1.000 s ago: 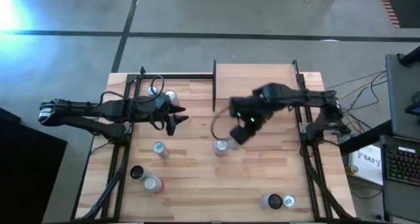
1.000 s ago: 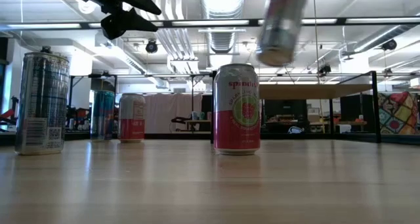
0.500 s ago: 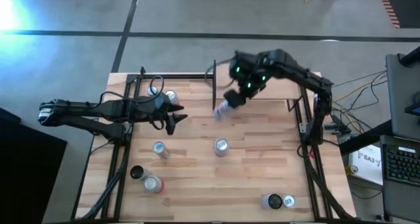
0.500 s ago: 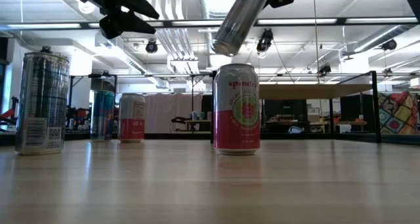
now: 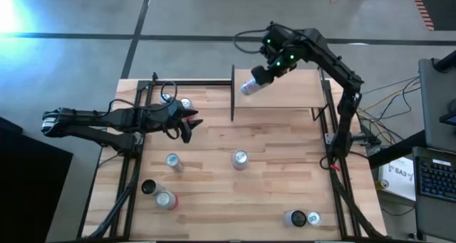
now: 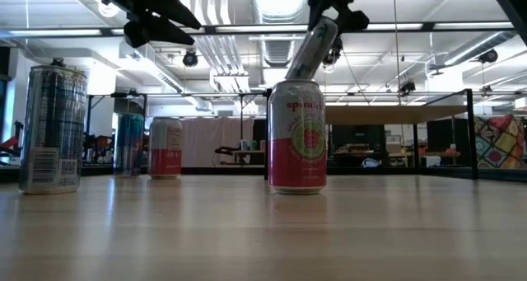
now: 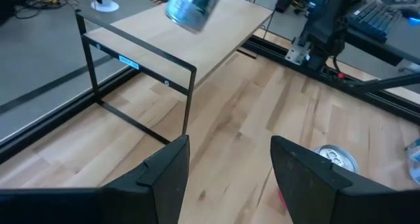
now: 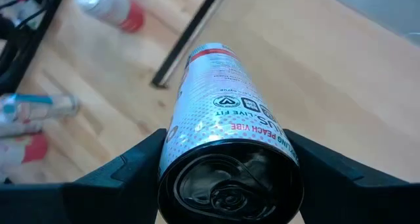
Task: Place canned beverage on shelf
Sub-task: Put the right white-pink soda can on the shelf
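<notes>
- Now the right hand [image 5: 262,78] is clamped around the can [image 5: 251,87], tilted in the air over the shelf [image 5: 285,93], near its rod edge
- Best to bring it upright, lower it onto the panel, then let go
- Left hand [image 7: 230,171] waits half open, empty, off beside the shelf over the worktop [image 5: 214,193]

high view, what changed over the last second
The right gripper carried its slim can from above the table's middle up and back over the shelf, tilted, not yet set down. The left gripper and the standing cans, including the pink one, stayed put.
</notes>
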You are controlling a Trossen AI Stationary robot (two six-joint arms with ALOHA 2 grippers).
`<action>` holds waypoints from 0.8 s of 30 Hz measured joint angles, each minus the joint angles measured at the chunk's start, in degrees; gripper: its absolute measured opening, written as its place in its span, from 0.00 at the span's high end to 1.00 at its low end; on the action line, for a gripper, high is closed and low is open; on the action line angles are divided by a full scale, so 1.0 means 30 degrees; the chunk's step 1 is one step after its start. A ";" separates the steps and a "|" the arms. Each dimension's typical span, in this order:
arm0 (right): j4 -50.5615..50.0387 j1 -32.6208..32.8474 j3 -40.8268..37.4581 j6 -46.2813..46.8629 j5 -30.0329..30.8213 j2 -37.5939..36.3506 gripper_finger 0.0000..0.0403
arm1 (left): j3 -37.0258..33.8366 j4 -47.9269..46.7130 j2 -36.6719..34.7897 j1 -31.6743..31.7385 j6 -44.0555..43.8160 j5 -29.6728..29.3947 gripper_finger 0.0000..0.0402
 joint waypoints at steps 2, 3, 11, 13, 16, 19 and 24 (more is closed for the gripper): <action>0.0007 -0.0593 0.0000 -0.0485 0.0094 0.0009 0.36 | 0.0000 -0.0001 0.0006 0.0007 -0.0160 0.0007 0.51; 0.0007 -0.0819 0.0000 -0.0675 0.0318 0.0009 0.36 | 0.0000 -0.0001 0.0006 0.0000 -0.0321 0.0014 0.51; 0.0007 -0.2212 0.0000 -0.2624 0.2023 -0.0058 0.36 | 0.0000 -0.0001 0.0021 0.0006 -0.0536 0.0014 0.51; 0.0007 -0.2288 0.0000 -0.3076 0.2083 0.0030 0.36 | 0.0000 -0.0001 0.0021 0.0002 -0.0536 0.0014 0.51; 0.0015 -0.2281 0.0000 -0.4075 0.1803 0.0228 0.36 | 0.0000 -0.0001 0.0021 0.0015 -0.0536 0.0014 0.51; 0.0015 -0.2289 0.0000 -0.5017 0.1414 0.0329 0.36 | 0.0000 -0.0001 0.0021 0.0022 -0.0544 0.0014 0.51; 0.0015 -0.2255 -0.0017 -0.6662 0.1290 0.0408 0.36 | 0.0000 0.0226 0.0021 0.0087 -0.0219 -0.1460 0.51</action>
